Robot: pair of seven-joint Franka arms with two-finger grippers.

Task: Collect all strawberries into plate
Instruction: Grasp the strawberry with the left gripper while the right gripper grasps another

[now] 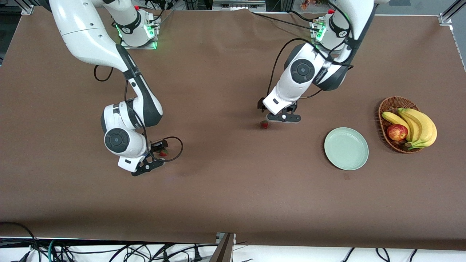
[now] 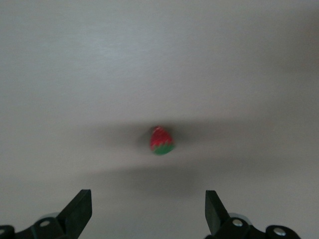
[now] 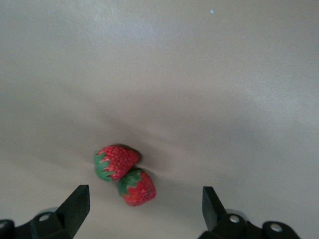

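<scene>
One strawberry (image 1: pixel 264 124) lies near the middle of the table, and my left gripper (image 1: pixel 283 117) hangs open just beside and above it. In the left wrist view this strawberry (image 2: pixel 162 141) lies ahead of the open left gripper (image 2: pixel 148 209), not between its fingers. Two touching strawberries (image 3: pixel 115 161) (image 3: pixel 138 187) lie toward the right arm's end, just ahead of my open right gripper (image 3: pixel 144 201). The front view shows only a bit of red (image 1: pixel 164 153) beside the right gripper (image 1: pixel 149 164). The mint-green plate (image 1: pixel 346 148) sits bare toward the left arm's end.
A brown wicker basket (image 1: pixel 389 105) stands beside the plate at the left arm's end, holding bananas (image 1: pixel 418 125) and a red apple (image 1: pixel 397 132). A black cable (image 1: pixel 178 147) loops by the right gripper. Brown cloth covers the table.
</scene>
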